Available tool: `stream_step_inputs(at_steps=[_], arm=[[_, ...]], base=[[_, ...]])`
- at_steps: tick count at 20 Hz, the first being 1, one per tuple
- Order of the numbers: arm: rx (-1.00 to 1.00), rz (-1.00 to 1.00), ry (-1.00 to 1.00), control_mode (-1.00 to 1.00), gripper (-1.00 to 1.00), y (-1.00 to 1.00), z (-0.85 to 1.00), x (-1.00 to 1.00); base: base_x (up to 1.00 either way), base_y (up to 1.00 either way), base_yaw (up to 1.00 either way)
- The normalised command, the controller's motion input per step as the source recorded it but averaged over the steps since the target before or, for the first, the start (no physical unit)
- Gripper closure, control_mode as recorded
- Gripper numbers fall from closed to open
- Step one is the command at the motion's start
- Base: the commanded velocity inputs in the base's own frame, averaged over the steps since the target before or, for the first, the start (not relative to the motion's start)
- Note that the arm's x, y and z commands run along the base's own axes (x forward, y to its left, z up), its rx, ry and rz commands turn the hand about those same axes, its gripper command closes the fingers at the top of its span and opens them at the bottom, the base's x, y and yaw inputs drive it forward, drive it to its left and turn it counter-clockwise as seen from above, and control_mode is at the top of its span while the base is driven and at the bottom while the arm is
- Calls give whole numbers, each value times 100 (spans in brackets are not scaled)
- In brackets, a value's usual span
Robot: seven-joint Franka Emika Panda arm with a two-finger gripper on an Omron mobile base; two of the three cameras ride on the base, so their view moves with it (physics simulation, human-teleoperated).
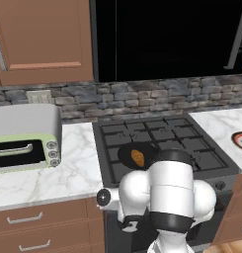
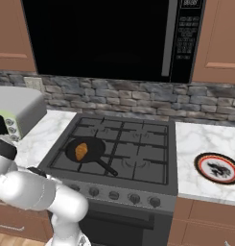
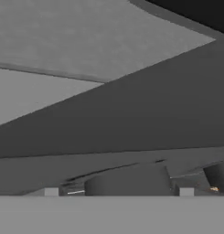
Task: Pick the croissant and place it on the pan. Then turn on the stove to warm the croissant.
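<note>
Half done: the croissant sits on the pan on the stove; a knob probably awaits the hand, whose opening cannot be told.

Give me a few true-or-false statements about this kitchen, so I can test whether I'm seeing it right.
1. The croissant lies in the pan. True.
2. The pan sits on the marble counter. False: it sits on the stove, on the front left burner grate.
3. A plate with a red rim rests on the counter right of the stove. True.
4. The toaster oven stands right of the stove. False: it stands to the left.
5. The pan's handle points to the right and somewhat forward. True.
</note>
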Motion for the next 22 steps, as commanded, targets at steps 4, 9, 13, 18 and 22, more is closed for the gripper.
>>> stream_step_inputs(at_steps=[4, 9, 13, 18, 22], arm=[[0, 0, -5, -100, -100, -22, -20, 31], [0, 0, -4, -100, 100, -23, -16, 26], [0, 0, -8, -100, 100, -68, -35, 0], [0, 3, 2, -100, 100, -17, -11, 0], [-13, 17, 30, -100, 100, 51, -6, -24]], base=[[0, 0, 0], [0, 0, 0], [0, 0, 0], [0, 0, 0], [0, 0, 0]])
